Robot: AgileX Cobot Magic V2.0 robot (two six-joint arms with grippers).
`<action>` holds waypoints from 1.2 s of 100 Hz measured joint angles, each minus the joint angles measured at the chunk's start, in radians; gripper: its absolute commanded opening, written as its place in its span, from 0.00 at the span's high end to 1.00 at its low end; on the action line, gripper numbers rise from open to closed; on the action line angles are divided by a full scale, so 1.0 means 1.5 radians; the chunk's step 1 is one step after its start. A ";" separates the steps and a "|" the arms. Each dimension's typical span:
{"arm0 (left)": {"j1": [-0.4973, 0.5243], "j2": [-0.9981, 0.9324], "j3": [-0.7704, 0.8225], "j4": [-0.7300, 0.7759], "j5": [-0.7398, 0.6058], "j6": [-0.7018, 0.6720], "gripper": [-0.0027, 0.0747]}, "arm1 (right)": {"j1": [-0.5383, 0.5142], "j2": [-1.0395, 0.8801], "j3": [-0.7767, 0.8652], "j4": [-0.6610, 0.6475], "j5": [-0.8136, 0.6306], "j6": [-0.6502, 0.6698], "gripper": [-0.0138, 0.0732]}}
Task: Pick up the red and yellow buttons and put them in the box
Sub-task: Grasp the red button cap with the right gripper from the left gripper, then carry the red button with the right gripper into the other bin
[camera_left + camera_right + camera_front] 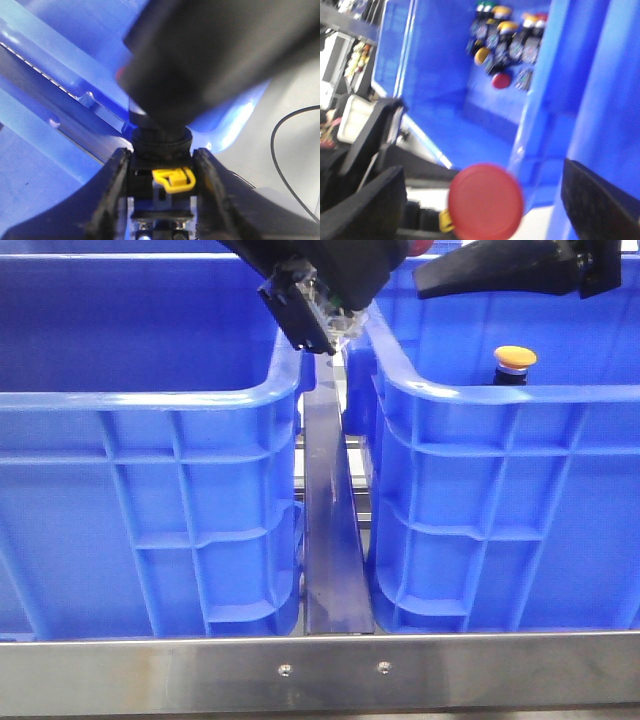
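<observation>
My left gripper (322, 320) is shut on the dark body of the red button (162, 142), which carries a yellow clip, high above the gap between the two blue crates. Its round red cap (486, 201) faces the right wrist camera, between the wide-open fingers of my right gripper (485, 212). That gripper (440, 280) hangs over the right crate (500, 490) and holds nothing. A yellow button (515, 358) stands upright inside the right crate, with several more buttons (505, 40) beside it. The left crate (150, 490) stands beside it.
A dark metal bar (335, 540) runs between the crates. A steel rail (320, 675) crosses the front edge. A black cable (290, 150) lies on the grey floor beyond the crates. In the left wrist view a blurred dark mass (215, 55) hides most of what lies ahead.
</observation>
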 measured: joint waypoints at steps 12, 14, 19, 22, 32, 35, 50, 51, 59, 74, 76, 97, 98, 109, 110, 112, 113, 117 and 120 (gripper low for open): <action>0.000 0.000 0.000 0.000 0.000 0.000 0.85 | 0.000 0.000 -0.002 0.001 0.016 0.000 0.19; 0.000 0.000 0.000 0.000 0.000 0.000 0.85 | 0.000 0.000 -0.002 0.001 0.017 0.000 0.23; 0.000 0.000 0.000 0.000 0.000 0.000 0.85 | 0.000 0.000 -0.002 0.001 0.017 0.002 0.31; 0.000 0.000 0.000 0.000 0.000 0.000 0.85 | 0.000 0.000 -0.002 0.001 0.017 0.002 0.37; 0.000 -0.002 0.000 0.000 0.000 0.000 0.83 | 0.000 0.000 -0.002 -0.002 0.015 0.002 0.51; 0.000 -0.003 0.000 -0.001 0.000 0.000 0.81 | 0.000 0.001 -0.002 -0.005 0.014 0.002 0.53; 0.000 -0.006 0.000 -0.001 0.000 0.000 0.62 | 0.000 0.001 -0.002 -0.004 0.014 0.002 0.53; 0.000 -0.006 0.000 -0.001 0.000 0.000 0.60 | 0.000 0.001 -0.002 -0.004 0.014 0.002 0.53; 0.000 -0.006 0.000 -0.001 -0.002 0.000 0.45 | 0.000 0.001 -0.002 -0.004 0.016 0.002 0.53; 0.000 -0.006 0.000 -0.001 -0.002 0.000 0.35 | -0.002 0.001 -0.002 -0.004 0.019 0.002 0.53; 0.000 -0.006 0.000 -0.001 -0.002 0.000 0.35 | -0.004 0.001 -0.003 -0.004 0.019 0.002 0.53; 0.000 -0.006 0.000 -0.001 -0.002 0.000 0.35 | -0.073 0.001 -0.035 -0.004 0.019 -0.010 0.53; 0.000 -0.006 0.000 -0.001 -0.002 0.000 0.35 | -0.076 0.001 -0.036 -0.006 0.019 -0.012 0.53; 0.000 -0.006 0.000 -0.003 -0.002 0.000 0.35 | -0.138 -0.004 -0.053 -0.017 0.019 -0.047 0.53; 0.000 -0.006 0.000 -0.003 -0.002 0.000 0.35 | -0.142 -0.006 -0.053 -0.018 0.019 -0.050 0.53; 0.000 -0.006 0.000 -0.003 -0.002 0.000 0.35 | -0.154 -0.007 -0.055 -0.020 0.019 -0.059 0.53; 0.000 -0.006 0.000 -0.004 -0.002 0.000 0.35 | -0.158 -0.009 -0.056 -0.021 0.019 -0.066 0.53; 0.000 -0.006 0.000 -0.004 -0.002 0.000 0.35 | -0.182 -0.013 -0.058 -0.027 0.016 -0.084 0.53; 0.000 -0.006 0.000 -0.004 -0.002 0.000 0.35 | -0.197 -0.016 -0.059 -0.032 0.010 -0.103 0.53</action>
